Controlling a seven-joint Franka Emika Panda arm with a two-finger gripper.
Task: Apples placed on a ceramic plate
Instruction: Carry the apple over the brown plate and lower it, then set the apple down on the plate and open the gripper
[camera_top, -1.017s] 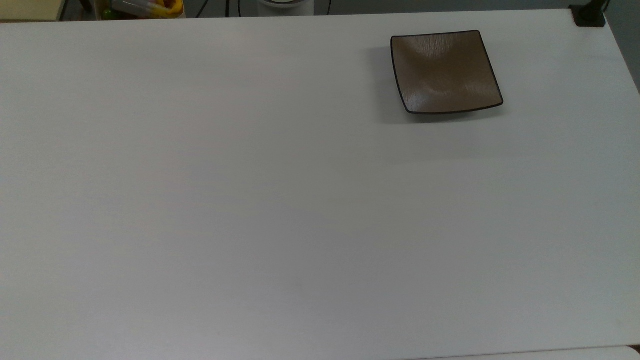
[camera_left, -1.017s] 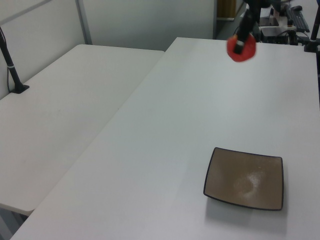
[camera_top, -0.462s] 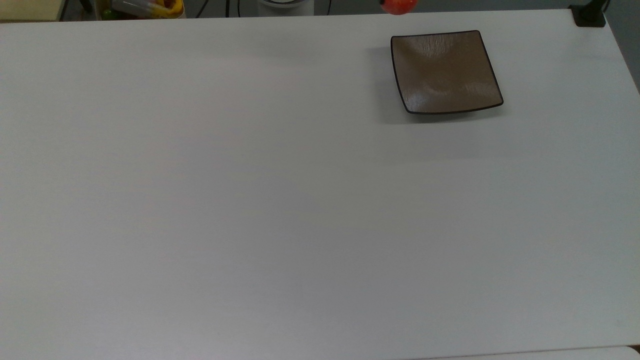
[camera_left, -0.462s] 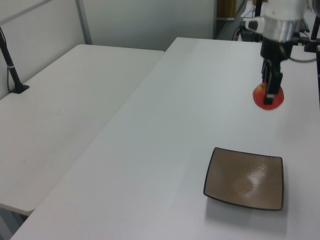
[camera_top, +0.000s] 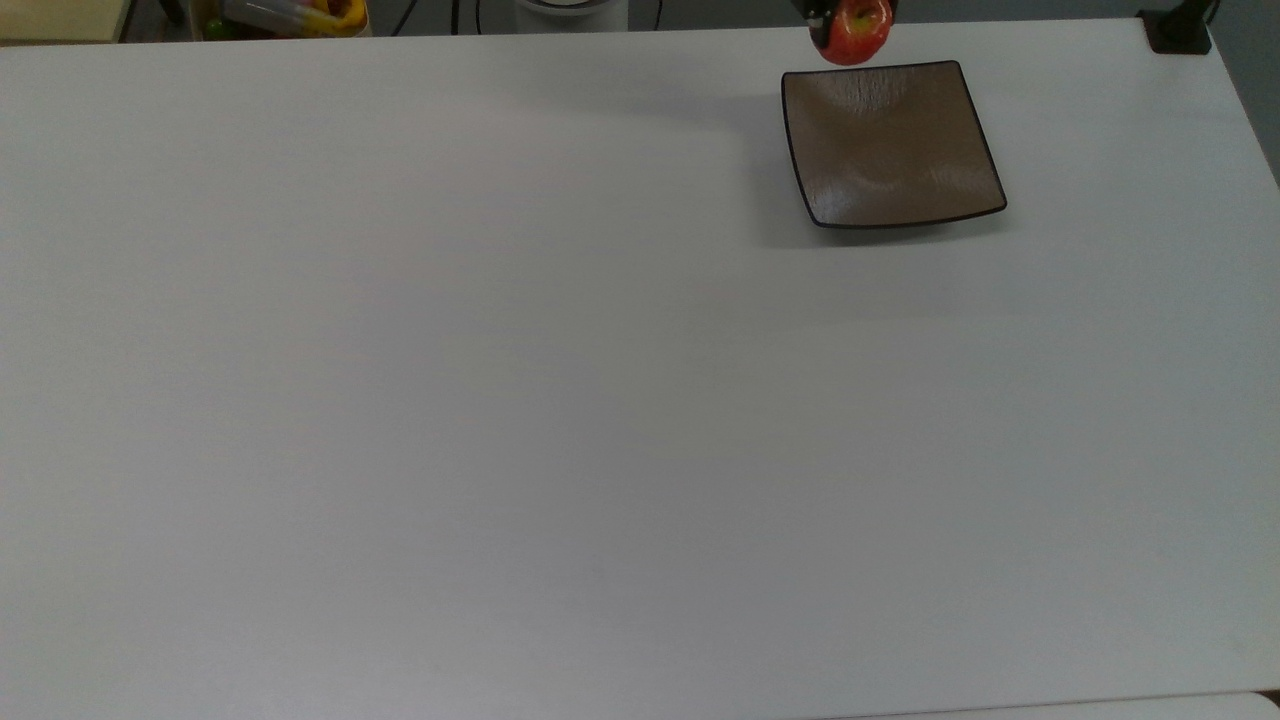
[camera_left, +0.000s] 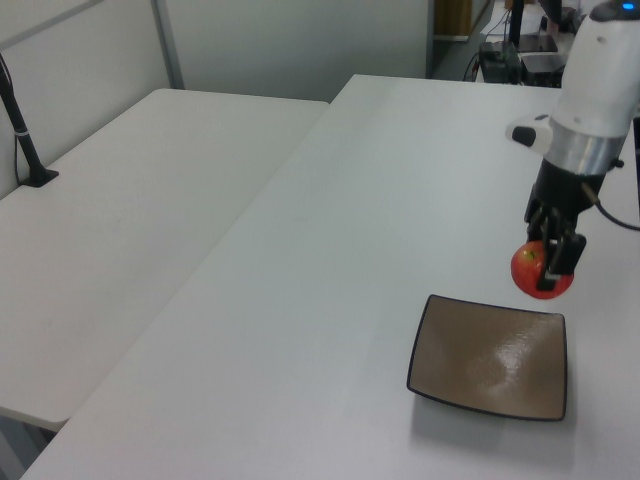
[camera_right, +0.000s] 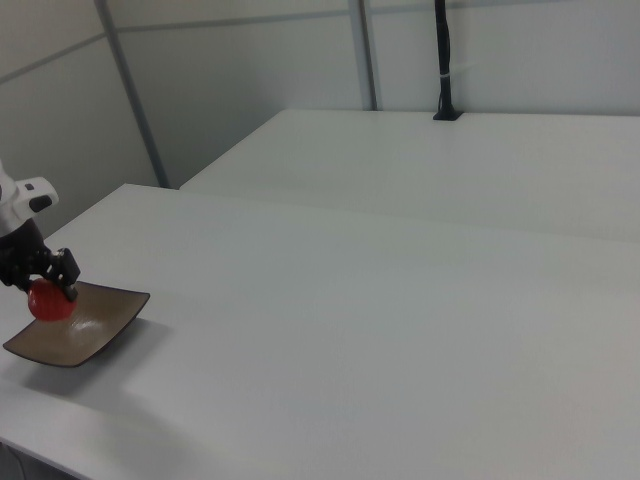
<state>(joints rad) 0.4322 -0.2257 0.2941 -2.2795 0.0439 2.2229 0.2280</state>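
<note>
We see 1 red apple (camera_left: 542, 270) clamped between the dark fingers (camera_left: 553, 258) of the gripper (camera_left: 548, 262), held in the air above the far edge of the ceramic plate (camera_left: 490, 358) and not touching it. The plate sits flat on the white table (camera_left: 330, 300), nothing on it.

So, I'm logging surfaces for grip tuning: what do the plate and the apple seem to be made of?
The ceramic plate looks like glazed ceramic: brownish, faintly textured, with soft glare and a thin dark rim. The apple, held in the gripper, has glossy red skin; whether it is real or plastic cannot be told.
</note>
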